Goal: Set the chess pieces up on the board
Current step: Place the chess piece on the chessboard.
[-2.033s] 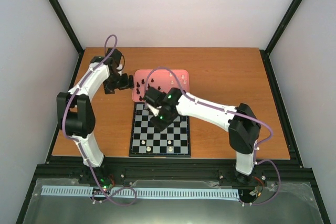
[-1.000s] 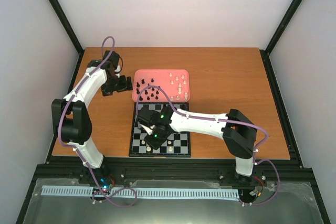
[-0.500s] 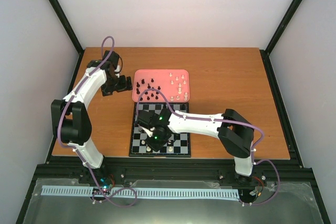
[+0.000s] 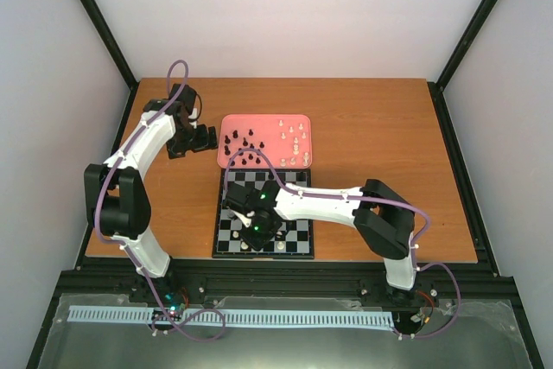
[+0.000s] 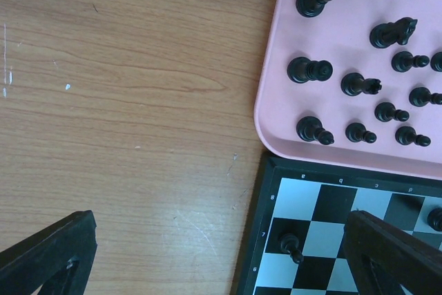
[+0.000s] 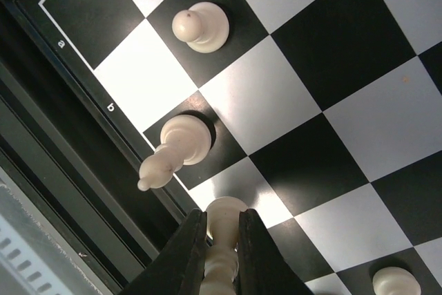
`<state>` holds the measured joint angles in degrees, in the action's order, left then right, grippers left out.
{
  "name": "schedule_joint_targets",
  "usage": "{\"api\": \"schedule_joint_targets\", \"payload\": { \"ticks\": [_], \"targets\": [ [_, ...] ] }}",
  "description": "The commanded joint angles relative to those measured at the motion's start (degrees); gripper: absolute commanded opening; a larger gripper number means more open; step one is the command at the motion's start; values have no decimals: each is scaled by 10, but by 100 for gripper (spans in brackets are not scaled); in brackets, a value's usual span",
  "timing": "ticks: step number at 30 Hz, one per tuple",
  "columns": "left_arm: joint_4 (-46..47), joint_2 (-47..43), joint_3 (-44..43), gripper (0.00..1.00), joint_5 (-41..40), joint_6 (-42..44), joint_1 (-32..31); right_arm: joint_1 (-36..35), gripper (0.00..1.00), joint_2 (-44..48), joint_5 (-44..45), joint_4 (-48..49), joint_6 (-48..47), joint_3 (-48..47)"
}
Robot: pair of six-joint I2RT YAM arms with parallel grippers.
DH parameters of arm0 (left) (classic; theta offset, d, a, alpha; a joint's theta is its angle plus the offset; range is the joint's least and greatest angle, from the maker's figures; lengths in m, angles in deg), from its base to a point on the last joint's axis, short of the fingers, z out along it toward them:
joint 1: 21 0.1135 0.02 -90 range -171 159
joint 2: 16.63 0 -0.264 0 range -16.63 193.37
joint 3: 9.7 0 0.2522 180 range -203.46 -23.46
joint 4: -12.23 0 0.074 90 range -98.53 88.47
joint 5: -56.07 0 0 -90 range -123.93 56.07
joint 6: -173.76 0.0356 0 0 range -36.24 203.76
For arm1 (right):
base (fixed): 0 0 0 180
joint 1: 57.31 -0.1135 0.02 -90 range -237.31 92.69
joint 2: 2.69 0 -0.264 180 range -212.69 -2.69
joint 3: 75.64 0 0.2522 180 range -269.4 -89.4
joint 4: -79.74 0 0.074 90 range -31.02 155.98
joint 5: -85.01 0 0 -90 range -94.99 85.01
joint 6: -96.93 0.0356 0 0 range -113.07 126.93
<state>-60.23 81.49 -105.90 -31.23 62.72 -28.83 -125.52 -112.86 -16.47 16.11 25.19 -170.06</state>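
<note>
The board (image 4: 294,239) lies at the table's near middle, with the pink tray (image 4: 266,124) of black and cream pieces behind it. My right gripper (image 6: 222,246) is shut on a tall cream piece (image 6: 224,222), its base low over a pale square in the board's nearest row. A cream bishop (image 6: 173,151) and a cream pawn (image 6: 199,27) stand next to it. My left gripper (image 4: 197,137) hovers open left of the tray; its fingers (image 5: 48,253) frame bare wood and the board corner, where a black pawn (image 5: 291,246) stands.
Several black pieces (image 5: 309,70) stand on the pink tray (image 5: 276,67) in the left wrist view. Cream pieces (image 4: 296,146) sit on the tray's right half. The board's black border (image 6: 83,101) and the table's near rail run close below my right gripper.
My right arm has swung from the board's far edge near the tray to the near left rows, lowering the cream piece. The left arm shifted slightly back and has stayed still since.
</note>
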Motion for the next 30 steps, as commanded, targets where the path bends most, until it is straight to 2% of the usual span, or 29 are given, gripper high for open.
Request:
{"api": "schedule_joint_targets", "payload": {
  "ticks": [1, 10, 13, 18, 30],
  "targets": [
    [7, -18, -2, 100, -7, -3, -1, -4, 3, -12, 3, 8, -1, 2],
    [9, -19, 0, 100, -4, -3, -1, 0, 5, -20, 6, 6, -4, -5],
    [9, -18, -1, 100, -3, -2, -1, 1, 10, -23, 5, 4, -7, -9],
    [10, -18, 0, 100, -2, -2, -1, 1, 25, -25, 6, -2, -10, -14],
    [9, -23, -3, 100, 1, -2, -1, 1, 35, -7, 44, -33, -13, -38]
  ]
}}
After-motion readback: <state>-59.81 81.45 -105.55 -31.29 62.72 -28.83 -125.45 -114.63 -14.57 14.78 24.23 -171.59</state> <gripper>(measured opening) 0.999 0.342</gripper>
